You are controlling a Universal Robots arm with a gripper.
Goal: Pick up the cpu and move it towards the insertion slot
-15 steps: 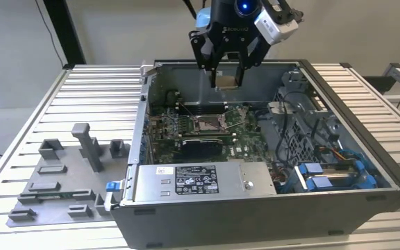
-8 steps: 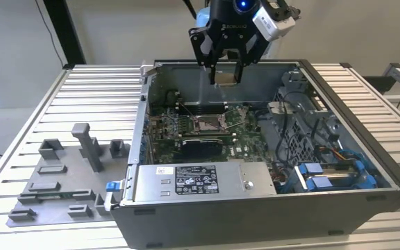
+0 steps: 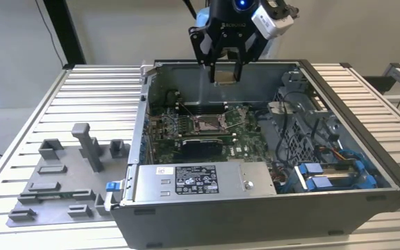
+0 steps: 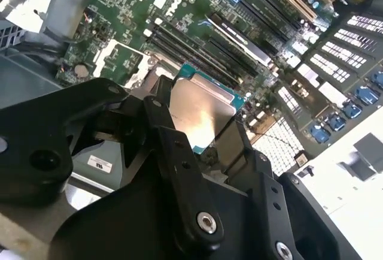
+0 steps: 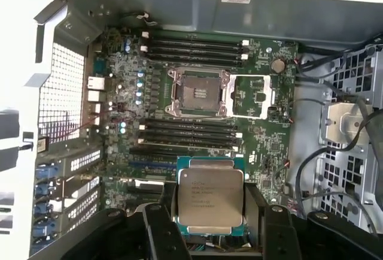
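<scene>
my claw (image 5: 209, 224) is clamped on the cpu (image 5: 210, 197), lifted high over the open computer case (image 3: 366, 156), so i judge the carry step is under way, and the insertion slot (image 5: 197, 92) lies well below and ahead on the motherboard (image 5: 269, 140), wanting a level descent squared over it.

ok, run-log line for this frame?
tool: shut on square silvery metal-topped cpu | position: raised over open grey computer case | shiny metal-framed insertion slot: empty, open
</scene>
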